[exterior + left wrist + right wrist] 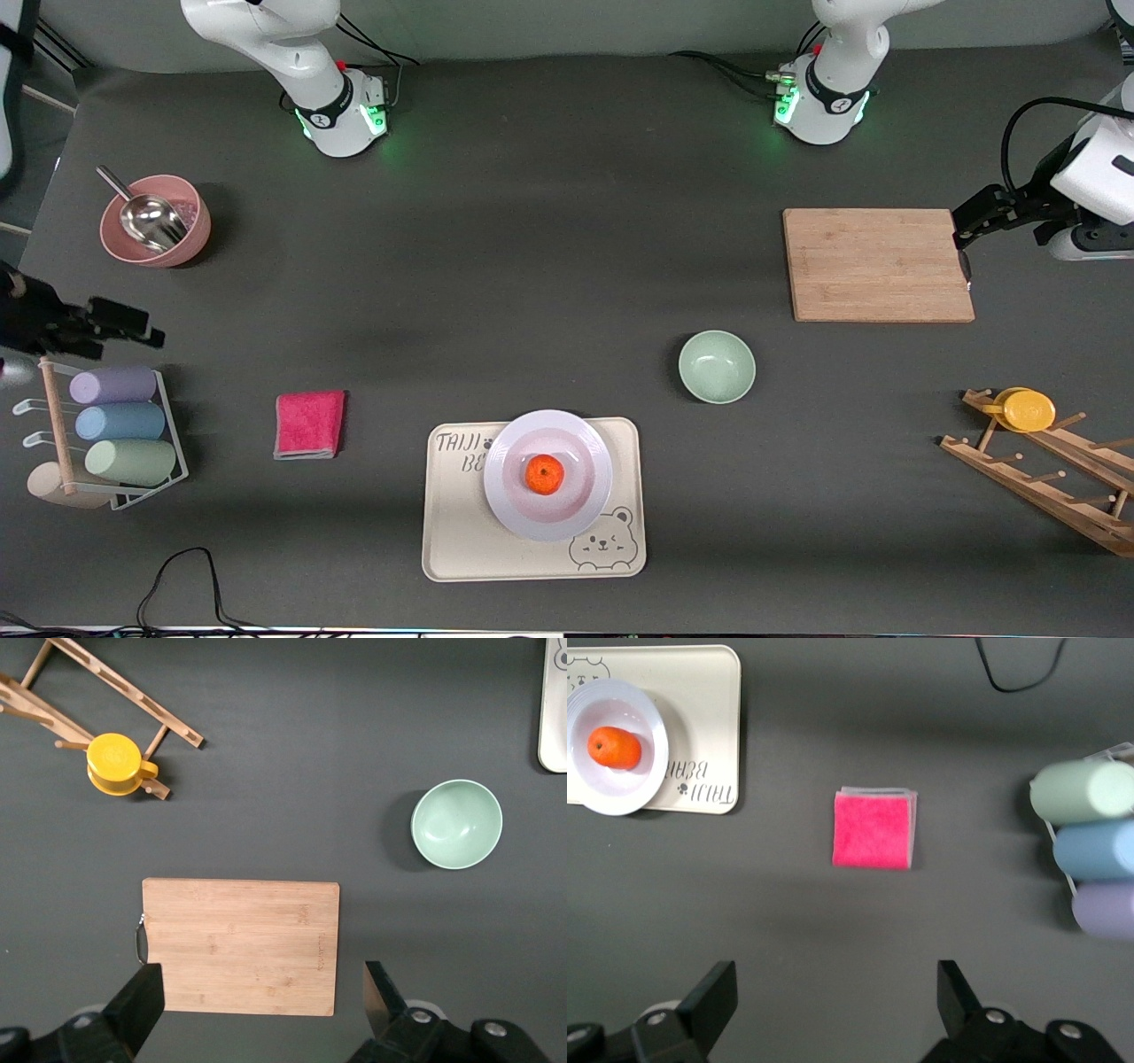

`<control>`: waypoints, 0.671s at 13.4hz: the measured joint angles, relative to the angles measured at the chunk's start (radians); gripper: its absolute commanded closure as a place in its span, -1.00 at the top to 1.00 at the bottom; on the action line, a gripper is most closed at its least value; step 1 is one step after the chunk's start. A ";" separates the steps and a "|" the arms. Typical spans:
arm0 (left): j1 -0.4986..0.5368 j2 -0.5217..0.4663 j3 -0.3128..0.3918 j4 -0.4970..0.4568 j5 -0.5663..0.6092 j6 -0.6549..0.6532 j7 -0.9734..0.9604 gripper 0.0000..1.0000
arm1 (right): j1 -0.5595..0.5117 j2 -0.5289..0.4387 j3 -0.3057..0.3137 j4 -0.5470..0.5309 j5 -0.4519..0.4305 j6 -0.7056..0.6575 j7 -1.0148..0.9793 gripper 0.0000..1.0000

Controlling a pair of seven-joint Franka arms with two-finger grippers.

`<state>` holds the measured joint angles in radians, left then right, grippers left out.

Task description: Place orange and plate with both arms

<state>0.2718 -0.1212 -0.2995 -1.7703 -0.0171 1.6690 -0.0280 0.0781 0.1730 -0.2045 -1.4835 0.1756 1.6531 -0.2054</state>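
The orange (545, 473) lies in the middle of the white plate (507, 492), which rests on the cream bear tray (461, 549) near the front camera. Both show in the right wrist view, the orange (614, 748) on the plate (589, 788). My left gripper (964, 232) is open and empty, up over the end of the wooden cutting board (877, 264); in the left wrist view it (261, 983) frames the board (241, 943). My right gripper (146, 330) is open and empty, up over the table at the right arm's end; it also shows in the right wrist view (833, 979).
A pale green bowl (717, 366) sits between the tray and the board. A pink cloth (309, 424) lies beside the tray. A rack of pastel cups (115, 424), a pink bowl with a metal scoop (155, 220) and a wooden rack with a yellow cup (1028, 410) stand at the table ends.
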 measured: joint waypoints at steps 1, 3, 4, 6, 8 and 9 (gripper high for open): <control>0.000 0.000 0.000 0.000 0.000 0.005 0.012 1.00 | -0.014 -0.035 0.039 -0.008 -0.044 -0.008 0.028 1.00; 0.000 0.000 0.000 0.000 0.000 0.007 0.014 1.00 | -0.043 -0.082 0.117 -0.022 -0.099 -0.020 0.079 1.00; 0.000 0.000 0.000 0.000 0.000 0.007 0.014 1.00 | -0.044 -0.090 0.131 -0.026 -0.108 -0.024 0.094 1.00; 0.000 0.000 0.000 0.000 0.001 0.007 0.016 1.00 | -0.046 -0.090 0.135 -0.038 -0.113 -0.024 0.102 1.00; 0.000 0.000 0.000 0.000 0.002 0.008 0.020 1.00 | -0.055 -0.088 0.133 -0.056 -0.116 -0.024 0.102 1.00; 0.000 0.000 0.000 0.000 0.002 0.008 0.020 1.00 | -0.059 -0.087 0.128 -0.063 -0.117 -0.024 0.102 1.00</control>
<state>0.2718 -0.1211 -0.2999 -1.7705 -0.0155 1.6772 -0.0080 0.0195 0.0857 -0.0761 -1.5460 0.0584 1.6294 -0.1031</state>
